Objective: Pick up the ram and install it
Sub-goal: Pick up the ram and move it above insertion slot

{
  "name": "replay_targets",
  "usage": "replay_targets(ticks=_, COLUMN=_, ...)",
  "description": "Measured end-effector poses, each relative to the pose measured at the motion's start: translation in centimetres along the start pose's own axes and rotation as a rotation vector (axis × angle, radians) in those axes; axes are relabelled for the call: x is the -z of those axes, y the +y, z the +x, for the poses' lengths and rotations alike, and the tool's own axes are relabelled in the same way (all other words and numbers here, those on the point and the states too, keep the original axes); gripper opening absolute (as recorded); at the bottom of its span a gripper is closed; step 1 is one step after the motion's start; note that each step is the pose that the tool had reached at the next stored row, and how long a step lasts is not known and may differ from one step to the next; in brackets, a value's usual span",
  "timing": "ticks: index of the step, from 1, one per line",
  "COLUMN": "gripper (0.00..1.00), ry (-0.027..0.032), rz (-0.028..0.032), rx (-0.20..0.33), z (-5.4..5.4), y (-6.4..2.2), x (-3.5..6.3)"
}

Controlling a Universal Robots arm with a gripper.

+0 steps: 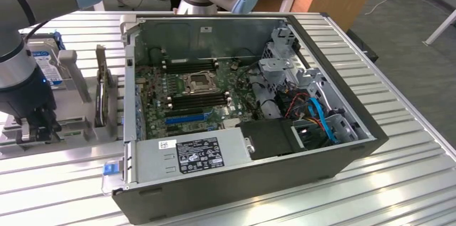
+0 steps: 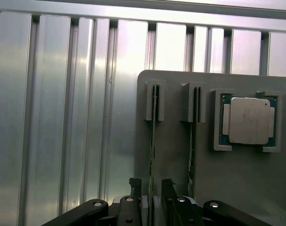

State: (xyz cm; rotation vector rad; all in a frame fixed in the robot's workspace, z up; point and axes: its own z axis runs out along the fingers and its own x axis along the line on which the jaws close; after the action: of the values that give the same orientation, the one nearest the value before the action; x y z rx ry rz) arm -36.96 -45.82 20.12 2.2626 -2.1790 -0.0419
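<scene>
The ram (image 2: 153,141) stands on edge in a slot of the grey holder (image 2: 174,153) on the desk (image 2: 63,117), next to a second stick (image 2: 194,141). My claw (image 2: 151,186) is open, one finger at each side of the ram, not touching it. I think the stick must sit centred before I close, so that it comes straight up.

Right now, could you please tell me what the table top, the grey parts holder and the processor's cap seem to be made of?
The table top: likely aluminium, ribbed slats with a brushed, streaky sheen.
The grey parts holder: probably plastic, perhaps printed; matte, uniform grey, no glare.
The processor's cap: metal, seemingly plated; pale satin silver with a soft reflection, over a green board edge.
</scene>
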Motion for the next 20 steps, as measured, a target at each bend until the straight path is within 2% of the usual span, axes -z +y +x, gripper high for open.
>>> replay_targets(ticks=12, gripper=0.31, ry=-0.0001, rz=0.0001, rx=0.000, z=0.00, y=-0.01, x=-0.11)
replay_targets(ticks=14, gripper=0.32, ry=-0.0001, rz=0.0001, rx=0.000, z=0.00, y=-0.01, x=-0.11)
replay_targets(ticks=15, gripper=0.38, ry=-0.0002, rz=0.0001, rx=0.000, z=0.00, y=-0.01, x=-0.11)
replay_targets(ticks=20, gripper=0.38, ry=-0.0001, rz=0.0001, rx=0.000, z=0.00, y=-0.01, x=-0.11)
